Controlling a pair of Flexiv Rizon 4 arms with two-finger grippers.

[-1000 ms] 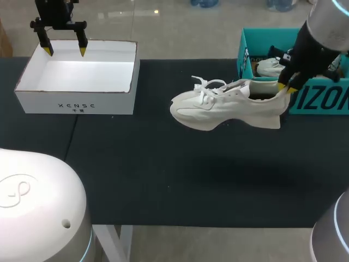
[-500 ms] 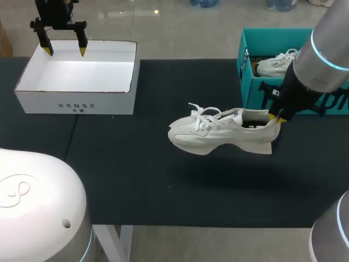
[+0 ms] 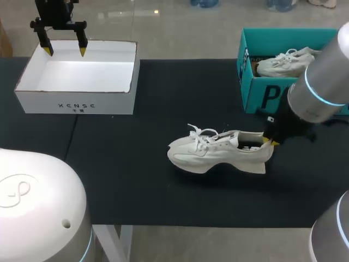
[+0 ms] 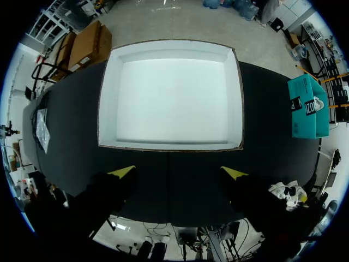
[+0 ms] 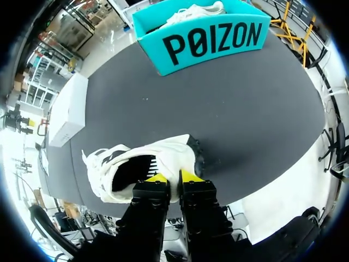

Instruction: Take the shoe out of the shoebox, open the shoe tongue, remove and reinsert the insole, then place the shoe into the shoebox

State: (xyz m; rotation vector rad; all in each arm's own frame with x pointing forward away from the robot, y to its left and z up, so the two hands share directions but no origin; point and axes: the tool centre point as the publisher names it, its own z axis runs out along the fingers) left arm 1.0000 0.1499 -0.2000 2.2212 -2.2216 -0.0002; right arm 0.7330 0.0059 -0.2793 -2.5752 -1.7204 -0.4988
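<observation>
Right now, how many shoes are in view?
2. One white sneaker is held by its heel in the right gripper, mid-table; the other white sneaker lies in the teal shoebox. The box's walls may hide more.

The tabletop point(image 3: 136, 180) is showing a dark, matt covering with a fine, faintly rough texture. The shoe point(image 3: 218, 153) is presenting a matt off-white upper of smooth, leather-like panels, with woven cloth laces and a dark lining. At the rear right corner, the shoebox point(image 3: 262, 95) is presenting smooth teal printed cardboard with a slight sheen. At the rear left corner, the white box point(image 3: 76, 101) is showing matt white cardboard, with raw brown board exposed along its rim. The left gripper point(image 3: 65, 51) and right gripper point(image 5: 173, 176) are showing matt black bodies and smooth, plastic-looking yellow tips.
</observation>
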